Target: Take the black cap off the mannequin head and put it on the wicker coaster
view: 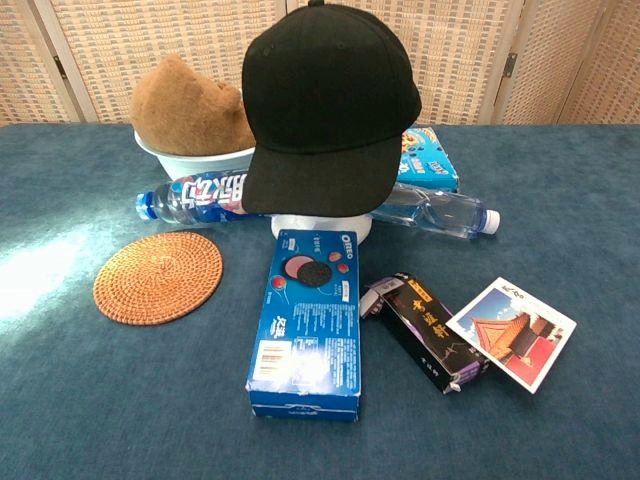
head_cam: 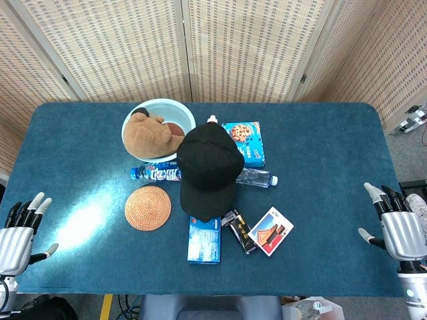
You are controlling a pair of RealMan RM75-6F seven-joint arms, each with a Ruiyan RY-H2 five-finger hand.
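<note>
The black cap [head_cam: 207,168] [view: 325,105] sits on the mannequin head at the table's middle, brim toward the front edge; only the head's white base [view: 300,228] shows under the brim. The round wicker coaster [head_cam: 148,208] [view: 158,277] lies flat just left of the cap. My left hand [head_cam: 19,230] hovers at the table's front left corner with its fingers spread and nothing in it. My right hand [head_cam: 399,227] is at the front right corner, also spread and holding nothing. Both hands are far from the cap. The chest view shows neither hand.
A white bowl [head_cam: 143,110] with a brown plush toy [head_cam: 150,132] stands behind the coaster. Two water bottles [head_cam: 155,173] [head_cam: 257,177], a blue cookie box [head_cam: 245,141], an Oreo box [head_cam: 204,241], a dark packet [head_cam: 239,231] and a card [head_cam: 270,231] surround the mannequin.
</note>
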